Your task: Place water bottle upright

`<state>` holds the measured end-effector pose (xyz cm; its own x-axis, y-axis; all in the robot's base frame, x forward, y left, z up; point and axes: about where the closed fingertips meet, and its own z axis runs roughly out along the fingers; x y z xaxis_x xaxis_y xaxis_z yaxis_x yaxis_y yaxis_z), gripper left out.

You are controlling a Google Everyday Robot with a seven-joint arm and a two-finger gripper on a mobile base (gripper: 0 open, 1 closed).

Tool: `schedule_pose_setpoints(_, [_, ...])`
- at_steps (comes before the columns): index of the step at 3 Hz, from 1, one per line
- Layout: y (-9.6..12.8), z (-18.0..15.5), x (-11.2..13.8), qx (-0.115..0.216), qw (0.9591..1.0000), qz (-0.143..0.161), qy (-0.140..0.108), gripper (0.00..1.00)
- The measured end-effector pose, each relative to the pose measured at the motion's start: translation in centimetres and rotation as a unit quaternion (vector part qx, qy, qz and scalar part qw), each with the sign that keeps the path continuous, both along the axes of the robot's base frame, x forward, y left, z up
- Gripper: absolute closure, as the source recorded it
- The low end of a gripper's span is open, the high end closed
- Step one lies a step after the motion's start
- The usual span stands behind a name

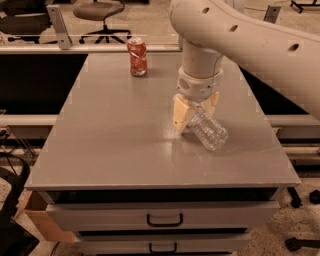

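Note:
The water bottle (211, 133) is clear ribbed plastic and lies tilted on the grey table (115, 135), right of centre, with its base pointing to the front right. Its cap and label are hidden by the gripper. My gripper (196, 116) comes down from above on the big white arm, and its two tan fingers (180, 112) stand on either side of the bottle's upper end and close on it. The bottle's lower body rests on or just above the tabletop.
An orange-red soda can (137, 57) stands upright at the back of the table, left of the arm. The table's front edge has drawers (164, 219) below it. Office chairs (100, 12) and a railing stand behind the table.

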<state>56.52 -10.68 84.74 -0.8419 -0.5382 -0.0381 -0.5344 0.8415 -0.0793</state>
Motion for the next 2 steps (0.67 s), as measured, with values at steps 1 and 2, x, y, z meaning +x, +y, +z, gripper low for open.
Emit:
schedule_pose_setpoints(1, [0.08,0.01,0.14,0.002,1.0,0.0,-0.004,0.6])
schedule_pose_setpoints(2, [0.18,0.0,0.27,0.004,1.0,0.0,-0.007,0.82])
